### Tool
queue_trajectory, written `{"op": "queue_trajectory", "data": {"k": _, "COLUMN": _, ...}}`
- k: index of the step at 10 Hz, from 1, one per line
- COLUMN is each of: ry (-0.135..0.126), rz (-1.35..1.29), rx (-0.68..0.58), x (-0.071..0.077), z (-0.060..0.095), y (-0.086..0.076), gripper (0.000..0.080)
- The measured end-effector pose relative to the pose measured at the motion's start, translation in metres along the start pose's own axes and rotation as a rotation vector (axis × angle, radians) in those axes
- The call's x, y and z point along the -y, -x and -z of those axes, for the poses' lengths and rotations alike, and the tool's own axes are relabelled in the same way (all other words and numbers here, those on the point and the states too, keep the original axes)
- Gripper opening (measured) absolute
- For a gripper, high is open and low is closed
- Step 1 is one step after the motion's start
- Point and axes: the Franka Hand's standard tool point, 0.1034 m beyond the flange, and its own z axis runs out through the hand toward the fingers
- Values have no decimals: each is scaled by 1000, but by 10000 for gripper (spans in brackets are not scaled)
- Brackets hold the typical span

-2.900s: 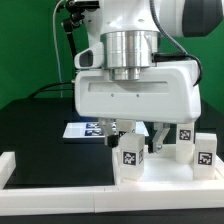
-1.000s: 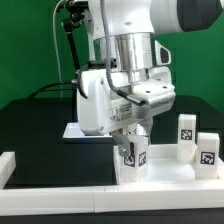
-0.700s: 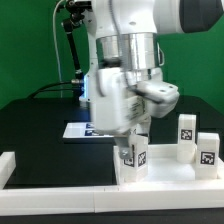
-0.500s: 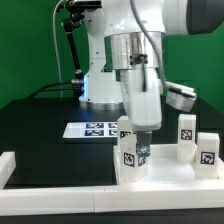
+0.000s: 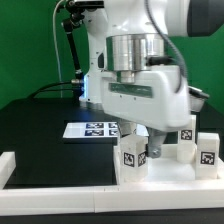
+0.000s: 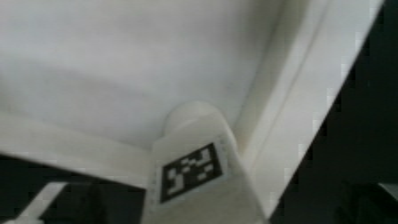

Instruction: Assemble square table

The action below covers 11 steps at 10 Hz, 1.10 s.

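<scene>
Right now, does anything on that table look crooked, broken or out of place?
Nothing stands out. The gripper is down at one white leg standing on the white tabletop, three more legs stand upright nearby, and the marker board lies flat on the black table.

legs (image 5: 131,158): white, black-and-white tags | square table (image 5: 160,170): white | marker board (image 5: 92,130): white, black tags | table (image 5: 40,135): black | backdrop (image 5: 25,45): green | arm (image 5: 135,60): white and silver
</scene>
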Motion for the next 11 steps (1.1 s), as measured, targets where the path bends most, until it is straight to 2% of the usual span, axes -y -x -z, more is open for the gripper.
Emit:
{"op": "queue_trajectory", "data": {"k": 3, "ry": 1, "rz": -18, "rx": 0, "x": -1, "z": -1, "y": 0, "gripper": 627}}
{"op": "queue_trajectory", "data": {"k": 5, "ry": 7, "rz": -60, "rx": 4, "x": -3, "z": -2, "y": 0, "gripper": 291}}
{"op": "queue_trajectory", "data": {"k": 8, "ry": 10, "rz": -248, "rx": 3, "x": -5, "z": -2, "y": -1, "gripper": 293}}
{"op": "queue_trajectory", "data": {"k": 10, "ry": 4, "rz": -594, "rx": 23, "x": -8, "z": -2, "y": -4, "gripper": 293}}
{"op": "queue_trajectory", "data": {"k": 11, "ry": -8, "rz": -795, "rx": 52, "x": -7, "z": -2, "y": -2, "gripper": 293}}
